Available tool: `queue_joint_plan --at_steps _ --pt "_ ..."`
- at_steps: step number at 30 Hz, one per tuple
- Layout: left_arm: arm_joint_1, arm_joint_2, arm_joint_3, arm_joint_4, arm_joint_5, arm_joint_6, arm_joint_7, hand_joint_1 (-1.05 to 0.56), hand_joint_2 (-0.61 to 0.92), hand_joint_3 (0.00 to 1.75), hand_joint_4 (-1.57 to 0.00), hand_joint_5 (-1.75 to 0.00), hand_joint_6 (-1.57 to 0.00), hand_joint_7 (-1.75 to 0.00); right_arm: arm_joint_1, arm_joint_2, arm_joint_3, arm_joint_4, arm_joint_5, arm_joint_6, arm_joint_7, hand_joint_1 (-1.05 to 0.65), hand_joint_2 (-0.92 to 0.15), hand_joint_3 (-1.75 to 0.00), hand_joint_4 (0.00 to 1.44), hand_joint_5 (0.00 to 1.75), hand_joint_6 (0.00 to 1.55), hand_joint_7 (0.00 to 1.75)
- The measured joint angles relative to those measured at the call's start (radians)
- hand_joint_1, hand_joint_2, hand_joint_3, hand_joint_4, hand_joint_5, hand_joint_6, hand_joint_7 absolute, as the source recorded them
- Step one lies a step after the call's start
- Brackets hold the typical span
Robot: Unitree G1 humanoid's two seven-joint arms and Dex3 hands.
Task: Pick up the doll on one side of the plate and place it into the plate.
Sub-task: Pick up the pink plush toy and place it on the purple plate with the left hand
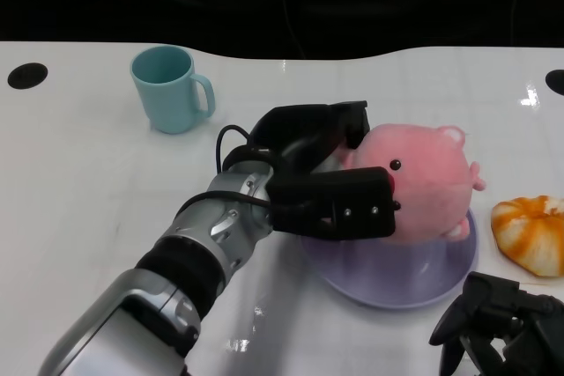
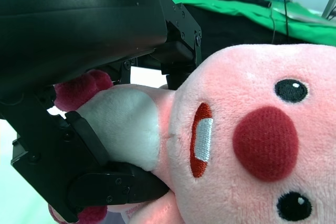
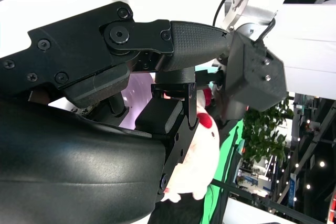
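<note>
Nearest in the head view: silver left forearm (image 1: 189, 261) rising from the lower left, black left hand (image 1: 322, 173) clamped around the pink doll (image 1: 423, 178), fingers on its near flank and behind its back. Doll held over the lavender plate (image 1: 397, 283), underside down at the plate's far part; contact with the plate unclear. Right hand (image 1: 502, 328) low at the lower right, near the plate's rim, fingers curled downward with nothing seen in them; wide or narrow, cannot tell. Orange and white plush (image 1: 533, 233) lying just right of the plate. Teal mug (image 1: 172, 88) standing upright well to the left and farther back, handle to the right. White glossy counter (image 1: 79, 182) beneath everything, dark round holes near its far corners, black backdrop beyond its far edge.

Left wrist view: black fingers (image 2: 100, 179) pressed into the doll's (image 2: 247, 140) white belly patch and pink body, face filling most of the frame, with black eyes, red nose and red mouth. Green cloth (image 2: 252, 17) and dark fabric behind.

Right wrist view: black shell and fingers (image 3: 147, 43) of the right hand filling the frame, a slice of the doll (image 3: 197, 156) and the plate (image 3: 139, 90) visible past them. Silver arm bracket, green plant and string lights in the room beyond.
</note>
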Motion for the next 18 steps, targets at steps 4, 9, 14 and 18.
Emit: queue_joint_plan --at_steps 4,9,14,18 --pt "-0.007 -0.022 -0.003 0.011 0.000 0.036 -0.038 -0.23 0.56 0.67 -0.82 -1.65 -0.75 -1.33 0.007 0.000 0.000 -0.009 -0.005 0.000 -0.001 -0.78 -0.92 -0.43 0.84 1.53 0.83 1.20" --pt "-0.025 -0.032 -0.005 0.010 -0.008 0.083 -0.129 -0.32 0.88 0.09 -0.73 -1.49 -0.97 -0.25 0.007 0.000 0.001 -0.010 -0.004 0.000 0.002 -0.78 -0.92 -0.43 0.84 1.53 0.83 1.20" --pt "-0.025 -0.011 -0.027 -0.011 -0.006 0.082 -0.226 -0.57 0.92 0.18 -0.47 -0.54 -0.63 -0.01 0.008 -0.001 0.001 -0.011 -0.004 0.000 0.004 -0.78 -0.92 -0.43 0.84 1.54 0.82 1.21" --pt "-0.025 0.019 -0.076 -0.035 0.034 0.083 -0.268 -0.85 0.92 0.37 -0.21 -0.18 -0.27 0.00 0.007 -0.001 0.000 -0.011 -0.003 0.000 0.008 -0.77 -0.92 -0.44 0.83 1.54 0.82 1.21"
